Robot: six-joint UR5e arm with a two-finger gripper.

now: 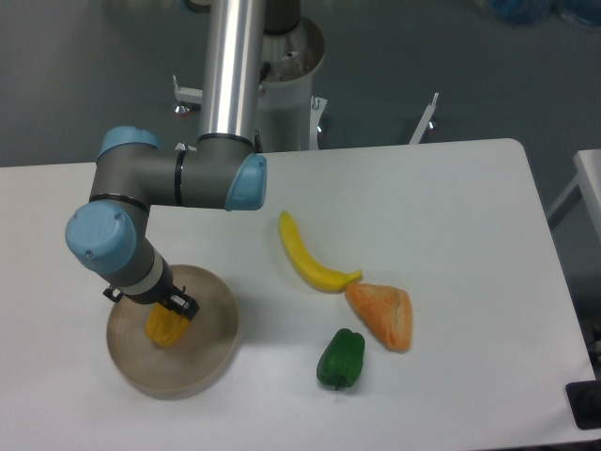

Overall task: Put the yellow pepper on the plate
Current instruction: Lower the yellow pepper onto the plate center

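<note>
the yellow pepper point(164, 325) sits over the plate point(211, 362), left of the plate's middle, directly under the arm's wrist. the fingers point(167, 318) are mostly hidden behind the wrist; they appear closed around the pepper's top, though whether the grip is firm i cannot tell. whether the pepper rests on the dish or hangs just above it is unclear. the pepper lies straight below the fingers, so the coming move is likely a release and a lift. right of the plate on the worktop point(451, 216) lie a banana point(310, 256), an orange wedge point(383, 315) and a green pepper point(341, 358).
</note>
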